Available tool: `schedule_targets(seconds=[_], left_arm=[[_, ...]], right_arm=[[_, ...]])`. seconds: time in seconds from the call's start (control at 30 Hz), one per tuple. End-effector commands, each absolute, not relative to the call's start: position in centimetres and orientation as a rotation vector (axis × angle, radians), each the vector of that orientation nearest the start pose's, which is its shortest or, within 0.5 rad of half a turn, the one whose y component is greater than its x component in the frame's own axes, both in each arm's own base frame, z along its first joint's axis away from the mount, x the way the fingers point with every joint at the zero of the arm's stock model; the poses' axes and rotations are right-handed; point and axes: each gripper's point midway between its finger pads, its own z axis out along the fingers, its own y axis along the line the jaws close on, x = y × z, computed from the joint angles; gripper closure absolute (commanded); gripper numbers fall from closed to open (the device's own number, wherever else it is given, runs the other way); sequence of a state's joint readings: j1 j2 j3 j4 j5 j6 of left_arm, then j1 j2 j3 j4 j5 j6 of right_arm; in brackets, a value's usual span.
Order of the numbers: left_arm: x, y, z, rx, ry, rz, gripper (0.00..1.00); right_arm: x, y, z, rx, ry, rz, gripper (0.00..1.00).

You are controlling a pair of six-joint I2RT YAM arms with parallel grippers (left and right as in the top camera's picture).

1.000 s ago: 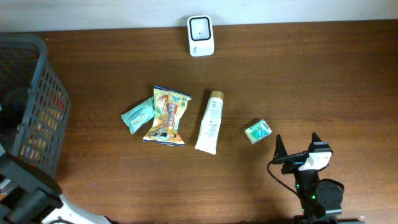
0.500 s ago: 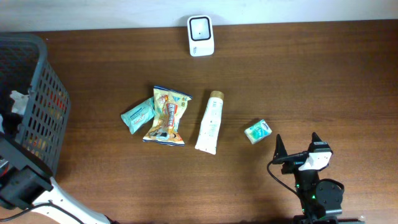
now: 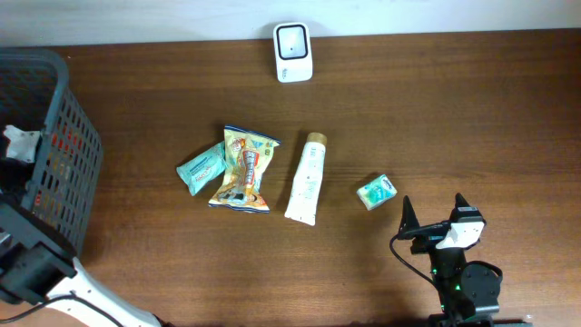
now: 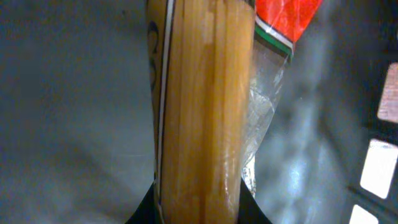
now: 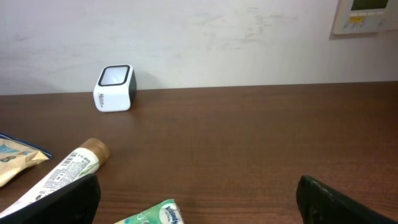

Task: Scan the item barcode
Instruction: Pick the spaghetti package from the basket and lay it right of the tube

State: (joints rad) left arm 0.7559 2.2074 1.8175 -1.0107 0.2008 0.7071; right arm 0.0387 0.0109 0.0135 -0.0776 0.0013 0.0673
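In the left wrist view a long clear packet of spaghetti (image 4: 205, 93) with a red label end fills the frame. My left gripper (image 4: 202, 208) is shut on it, with a dark finger pressed against each side. This happens down inside the grey basket (image 3: 56, 159), where the overhead view shows only a white part of the left arm (image 3: 18, 141). The white barcode scanner (image 3: 293, 52) stands at the table's far edge, also visible as the scanner (image 5: 115, 87) in the right wrist view. My right gripper (image 3: 434, 222) rests open near the front right with nothing in it.
On the table lie a teal packet (image 3: 201, 168), a yellow snack bag (image 3: 243, 169), a white tube (image 3: 307, 179) and a green tissue pack (image 3: 376, 192). The tissue pack (image 5: 155, 214) lies just ahead of the right gripper (image 5: 199, 190).
The left arm has shifted inside the basket, its white part rising into view. The left jaws have closed. The right arm and the items on the table have not moved.
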Motion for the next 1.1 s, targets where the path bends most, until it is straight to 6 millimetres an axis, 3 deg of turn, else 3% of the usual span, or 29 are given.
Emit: schedule_targets(seconds=[0.0, 0.1, 0.2, 0.27, 0.4, 0.43, 0.5, 0.57, 0.63, 0.7, 0.87, 0.97, 1.07], left_arm=[[36.7, 31.0, 5.8, -0.306, 2.905, -0.043, 1.0], [38.0, 32.1, 11.3, -0.547, 2.803, -0.017, 1.0], [39.4, 32.3, 18.4, -0.717, 2.636, -0.024, 1.0], [40.3, 31.2, 24.0, -0.741, 2.499, -0.082, 1.0], [41.0, 28.5, 33.5, -0.652, 2.264, -0.142, 1.0], [41.0, 26.7, 37.1, -0.564, 2.186, -0.146, 1.0], [40.9, 23.1, 41.8, -0.459, 2.096, -0.133, 1.0], [40.8, 20.2, 44.5, -0.375, 2.049, -0.13, 1.0], [40.4, 14.5, 47.2, -0.238, 2.01, -0.161, 1.0], [40.6, 9.9, 47.4, -0.141, 2.035, -0.23, 1.0], [42.2, -3.1, 43.6, 0.141, 2.196, -0.459, 1.0], [43.1, -12.0, 39.3, 0.351, 2.317, -0.6, 1.0], [43.6, -19.1, 34.5, 0.516, 2.418, -0.692, 1.0]], right_arm=[[24.6, 0.8, 15.6, 0.022, 1.648, 0.07, 0.02], [24.6, 0.8, 15.6, 0.022, 1.648, 0.07, 0.01], [24.6, 0.8, 15.6, 0.022, 1.648, 0.07, 0.01], [24.6, 0.8, 15.6, 0.022, 1.648, 0.07, 0.01], [24.6, 0.8, 15.6, 0.022, 1.648, 0.07, 0.01], [24.6, 0.8, 15.6, 0.022, 1.648, 0.07, 0.01], [24.6, 0.8, 15.6, 0.022, 1.648, 0.07, 0.01], [24.6, 0.8, 15.6, 0.022, 1.648, 0.07, 0.01], [24.6, 0.8, 15.6, 0.022, 1.648, 0.07, 0.01], [24.6, 0.8, 15.6, 0.022, 1.648, 0.07, 0.01], [24.6, 0.8, 15.6, 0.022, 1.648, 0.07, 0.01], [24.6, 0.8, 15.6, 0.022, 1.648, 0.07, 0.02], [24.6, 0.8, 15.6, 0.022, 1.648, 0.07, 0.01]])
